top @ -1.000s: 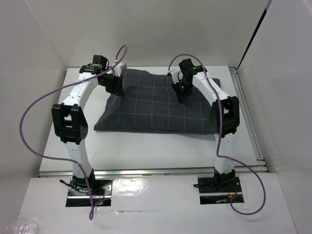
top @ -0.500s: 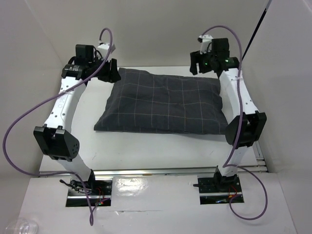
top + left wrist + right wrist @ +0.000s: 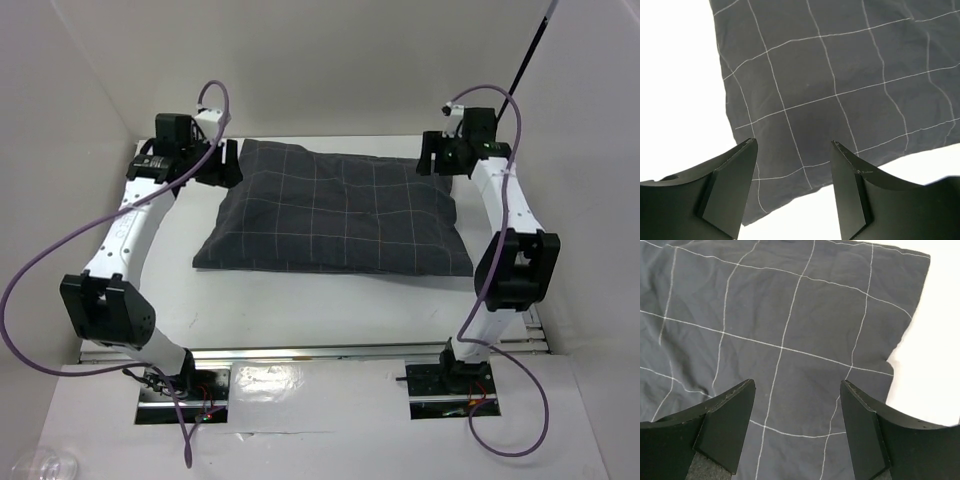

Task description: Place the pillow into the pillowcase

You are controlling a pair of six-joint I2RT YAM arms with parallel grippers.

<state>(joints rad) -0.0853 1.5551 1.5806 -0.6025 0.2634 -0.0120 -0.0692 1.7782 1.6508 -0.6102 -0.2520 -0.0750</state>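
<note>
Right tool [image 3: 796, 390] shifted outward — above pillowcase [image 3: 335, 210].

pillowcase [image 3: 335, 215] fills mid table [image 3: 300, 305]; bare strips near, L & R; walls [image 3: 90, 80] close by

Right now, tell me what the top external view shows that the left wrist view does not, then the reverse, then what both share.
Only top external: the whole pillowcase lying on the table, both arms, and the right gripper by its far right corner. Only left wrist: the left gripper up close, fingers apart with nothing between them, above a corner of the fabric. Both: the dark checked pillowcase and the white table.
</note>
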